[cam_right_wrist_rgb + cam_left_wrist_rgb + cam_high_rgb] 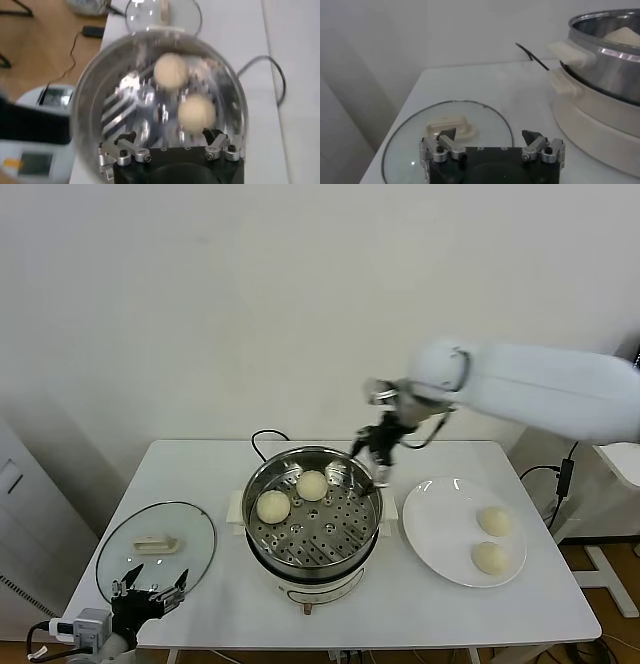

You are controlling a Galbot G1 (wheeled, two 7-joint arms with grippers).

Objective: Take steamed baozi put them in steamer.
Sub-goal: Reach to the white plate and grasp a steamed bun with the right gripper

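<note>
A round glass lid (155, 552) lies flat on the white table (500, 609), just ahead of the left pincer (152, 589) and partly beneath it. The lid's cream handle (451, 125) sits near its middle, straight in front of that pincer. A flat white plate (425, 529) rests on the table to the right of the right pincer (378, 459), lower and nearer the robot's body. A pale wall (300, 304) stands behind both pincers.
</note>
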